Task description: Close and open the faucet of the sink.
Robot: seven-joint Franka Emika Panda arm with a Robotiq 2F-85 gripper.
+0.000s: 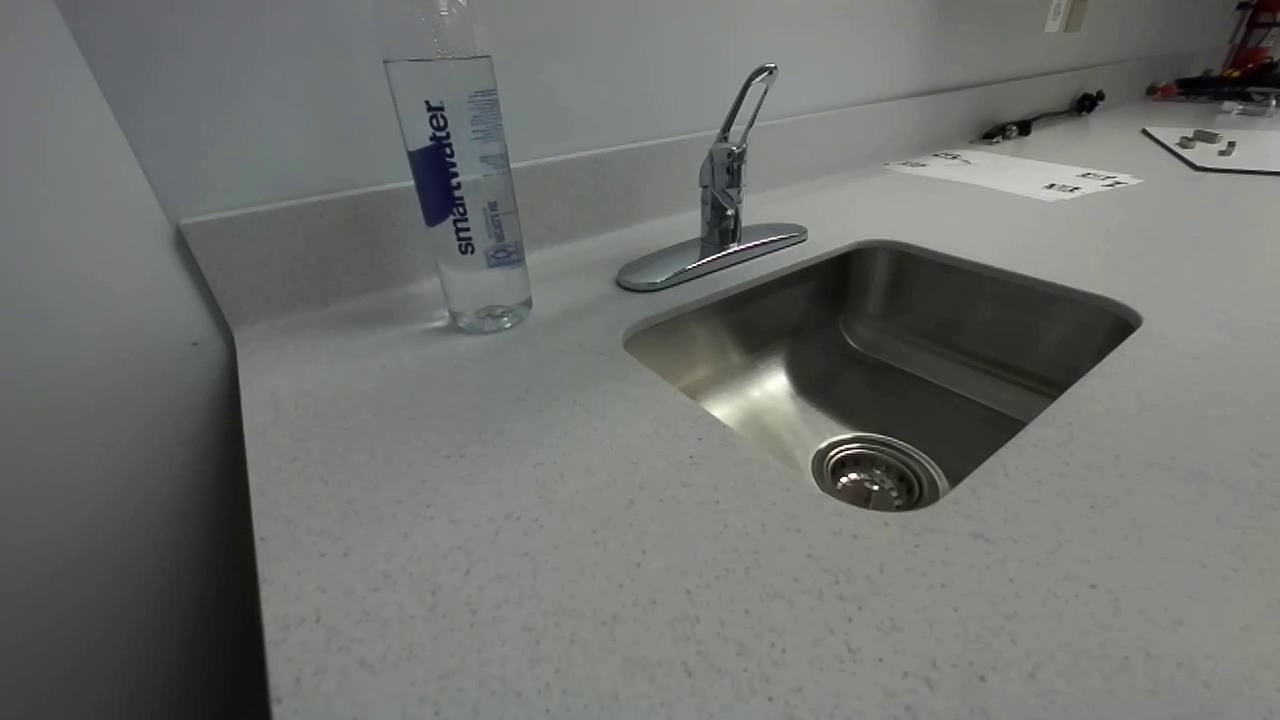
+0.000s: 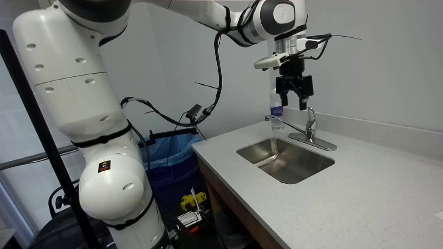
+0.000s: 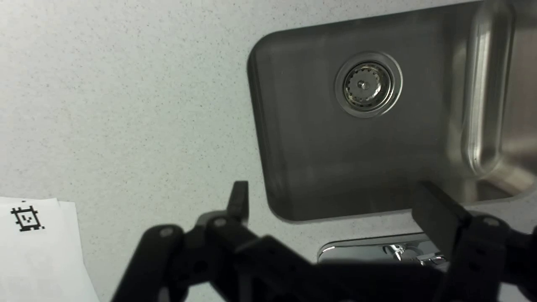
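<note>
Wrist view: gripper (image 3: 330, 191), fingers (image 3: 438, 222) spread apart, nothing between them. Sink (image 3: 310, 147) below; just behind it, in an exterior view, the faucet (image 2: 310, 133), lever (image 2: 312, 118) angled up, apart from the fingers. Step in hand, by my guess: reaching that lever. Best to descend slowly, lever centred between fingers, then ease it along its own arc; sideways force might swing the spout (image 2: 287, 123). Edges: widest room looks to be over the sink; farther, backsplash (image 2: 380, 133) close behind the faucet, water bottle (image 1: 460, 200) off beside it.
</note>
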